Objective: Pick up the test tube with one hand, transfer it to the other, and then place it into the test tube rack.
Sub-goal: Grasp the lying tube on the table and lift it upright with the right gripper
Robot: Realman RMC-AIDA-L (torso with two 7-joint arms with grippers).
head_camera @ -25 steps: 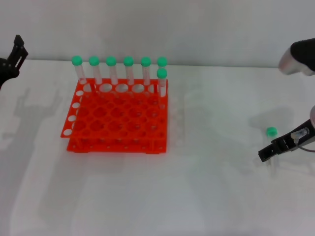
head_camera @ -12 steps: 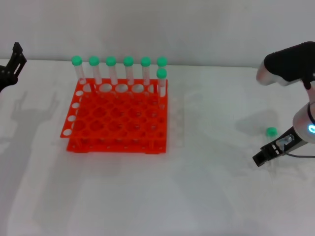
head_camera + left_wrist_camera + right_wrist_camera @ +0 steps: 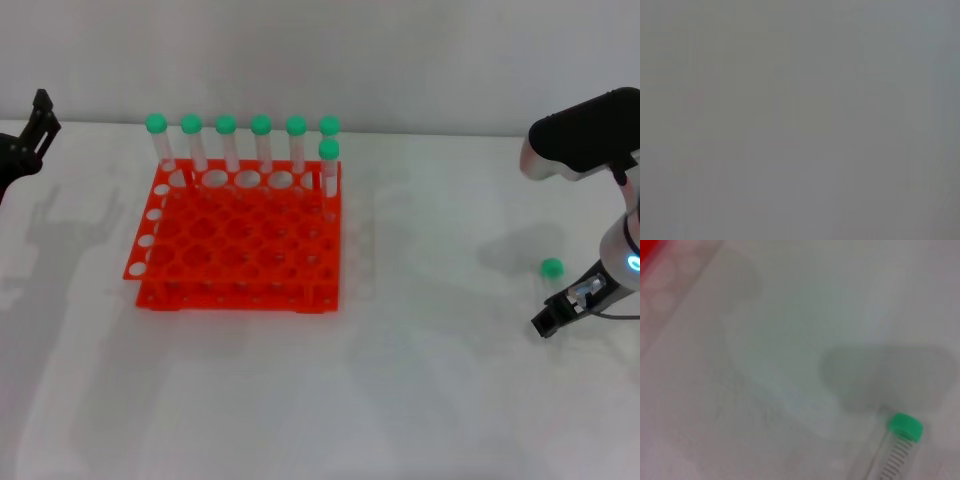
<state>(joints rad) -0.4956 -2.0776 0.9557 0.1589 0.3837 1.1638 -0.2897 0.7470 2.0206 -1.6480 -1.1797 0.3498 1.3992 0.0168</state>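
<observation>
The test tube (image 3: pixel 550 268), clear with a green cap, lies flat on the white table at the right. In the right wrist view the test tube (image 3: pixel 897 447) runs off the picture's edge, cap toward the middle. My right gripper (image 3: pixel 548 321), black on a silver-grey forearm (image 3: pixel 622 268) with a lit spot, hangs low just in front of the cap, over where the clear body lies. The orange-red test tube rack (image 3: pixel 240 240) stands left of centre with several green-capped tubes (image 3: pixel 226 142) upright along its back. My left gripper (image 3: pixel 38 115) is raised at the far left edge.
A red blur of the rack (image 3: pixel 650 260) shows in a corner of the right wrist view. The left wrist view is plain grey. My right arm's upper segment (image 3: pixel 580 135) hangs over the table's right back. Bare white table lies between rack and tube.
My right gripper shifted only slightly, staying near the tube's cap. The arm's upper segment came further into view. The tube's cap stayed put. The left gripper barely shifted.
</observation>
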